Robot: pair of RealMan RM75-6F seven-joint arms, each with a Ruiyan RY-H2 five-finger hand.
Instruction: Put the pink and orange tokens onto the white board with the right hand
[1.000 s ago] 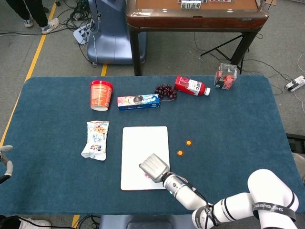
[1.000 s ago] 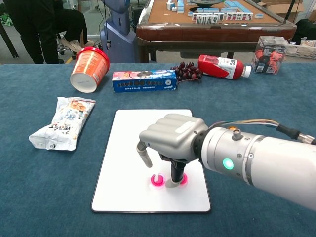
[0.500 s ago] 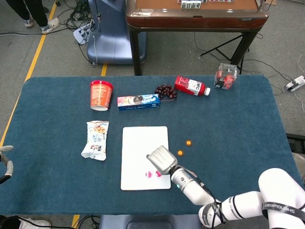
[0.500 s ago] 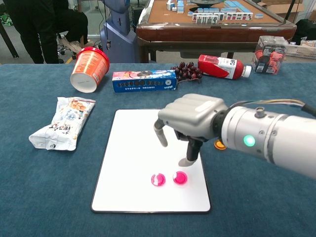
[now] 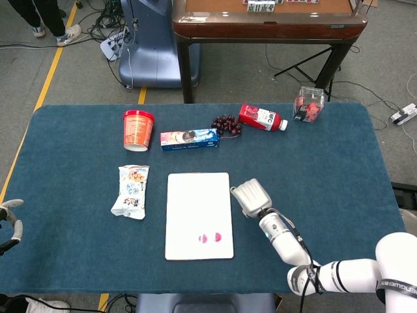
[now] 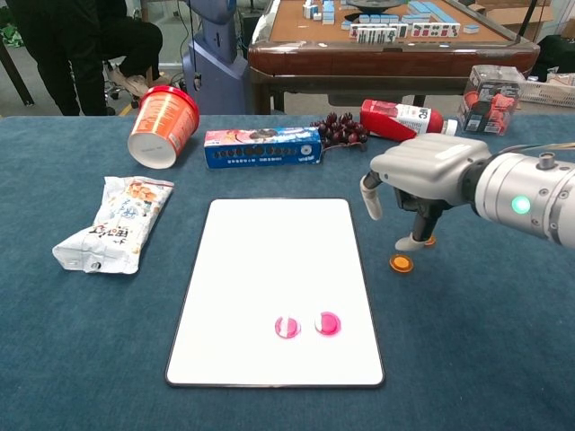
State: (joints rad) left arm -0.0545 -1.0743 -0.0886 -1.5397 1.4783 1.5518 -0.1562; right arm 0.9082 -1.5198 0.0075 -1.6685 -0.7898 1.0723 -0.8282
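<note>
Right hand hovering over the orange tokens, beside the white board.
White board (image 6: 269, 269) carrying two pink tokens (image 6: 307, 325); right hand (image 6: 422, 184) hanging empty, fingers apart; nearer orange token (image 6: 401, 263) lying on cloth; best pinching its rim squarely, lifting straight.

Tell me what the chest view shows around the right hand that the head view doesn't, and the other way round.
Only the chest view shows the orange tokens: one lies clear on the cloth, another peeks from behind a fingertip of the right hand. Only the head view shows the left hand, at the table's left edge; there the right hand covers the orange tokens. Both show the white board carrying two pink tokens, with the right hand over the cloth just right of it.
</note>
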